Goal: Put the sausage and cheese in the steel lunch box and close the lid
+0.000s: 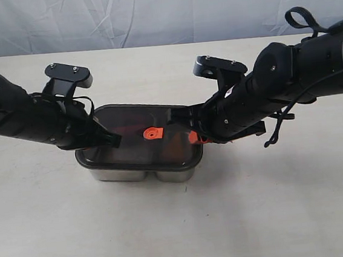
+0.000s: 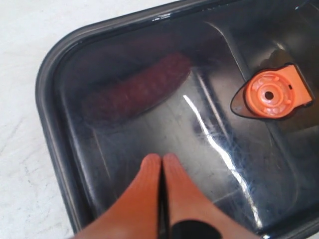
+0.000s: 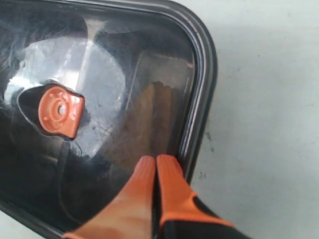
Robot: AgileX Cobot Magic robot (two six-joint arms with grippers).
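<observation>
The dark translucent lid (image 1: 138, 145) lies on top of the steel lunch box (image 1: 142, 172), its orange valve tab (image 1: 152, 133) in the centre. Through the lid the red sausage (image 2: 139, 89) shows in the left wrist view, and a brownish shape that is the cheese (image 3: 149, 119) shows in the right wrist view. My left gripper (image 2: 162, 158) is shut and empty, its orange tips pressed on the lid's left end. My right gripper (image 3: 156, 159) is shut and empty too, its tips on the lid just inside the right rim (image 3: 199, 99).
The box stands on a pale table (image 1: 181, 225). A grey cloth backdrop (image 1: 160, 11) hangs behind. Both black arms lean in over the box from left and right, and a black cable (image 1: 278, 127) hangs by the right arm.
</observation>
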